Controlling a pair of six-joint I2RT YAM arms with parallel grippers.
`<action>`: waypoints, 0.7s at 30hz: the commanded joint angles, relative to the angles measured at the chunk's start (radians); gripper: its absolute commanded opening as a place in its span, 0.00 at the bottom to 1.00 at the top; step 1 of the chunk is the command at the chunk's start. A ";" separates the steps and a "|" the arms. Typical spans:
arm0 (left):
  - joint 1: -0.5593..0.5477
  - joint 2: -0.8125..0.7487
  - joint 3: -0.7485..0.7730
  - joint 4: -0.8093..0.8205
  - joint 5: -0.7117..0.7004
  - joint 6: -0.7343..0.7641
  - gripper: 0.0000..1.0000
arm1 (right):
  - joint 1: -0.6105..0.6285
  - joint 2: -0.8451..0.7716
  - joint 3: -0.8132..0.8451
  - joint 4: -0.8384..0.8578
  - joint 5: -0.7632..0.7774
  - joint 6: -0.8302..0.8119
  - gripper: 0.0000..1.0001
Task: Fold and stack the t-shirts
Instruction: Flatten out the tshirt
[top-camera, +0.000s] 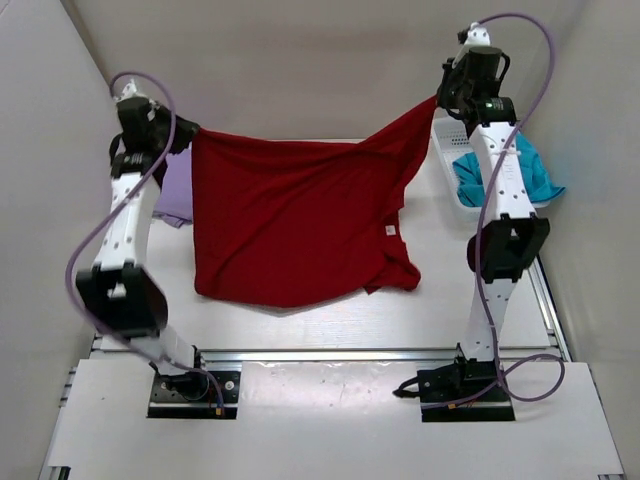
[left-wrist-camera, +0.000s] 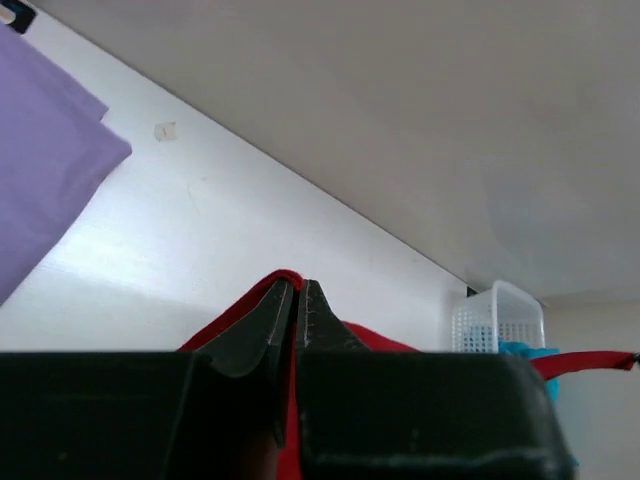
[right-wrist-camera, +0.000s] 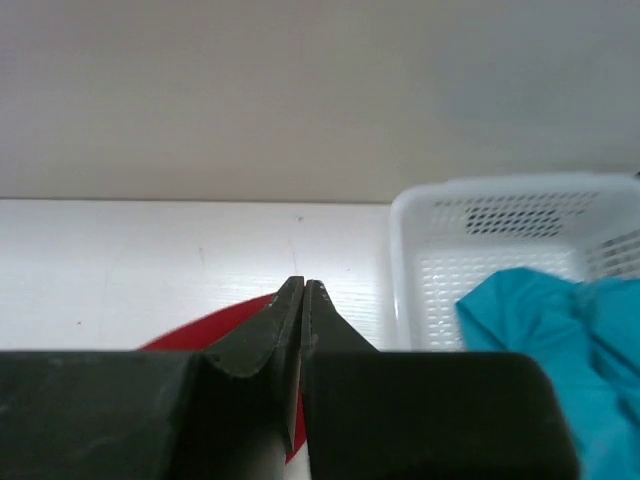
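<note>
Your left tool (top-camera: 190, 134) is pinched together on one upper corner of the red shirt (top-camera: 300, 220); in the left wrist view you see its two dark fingers (left-wrist-camera: 262, 325) pressed close, a thin fold of red cloth caught between them and red showing on both sides; your right tool (top-camera: 440, 100) is clamped on the opposite corner, its fingers closed tip to tip in the right wrist view with red cloth bulging beneath them.

The red shirt hangs spread between your two arms over the middle of the desk (top-camera: 330, 320), its top edge sagging in a shallow curve from one tool to the other; the right side rises to a stretched point at the right tool; a small white label shows near the shirt's right edge, and a loose flap sticks out at the lower right; you cannot tell from above whether the lower edge touches the desk.

The purple shirt (top-camera: 175, 190) lies flat on the desk at the left, beside your left arm and partly hidden by the red shirt; the teal shirt (top-camera: 530, 175) sits bunched in the white basket (top-camera: 447, 135) at the far right of the desk, spilling over its right rim behind your right arm.
</note>
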 joint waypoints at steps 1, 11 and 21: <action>-0.002 0.149 0.217 0.006 -0.019 -0.002 0.00 | -0.025 -0.001 0.134 0.105 -0.124 0.083 0.00; 0.082 0.278 0.664 -0.008 0.038 -0.118 0.00 | -0.161 -0.165 0.217 0.452 -0.318 0.294 0.00; 0.103 0.032 0.182 0.202 -0.017 -0.074 0.00 | -0.209 -0.283 -0.098 0.329 -0.474 0.090 0.00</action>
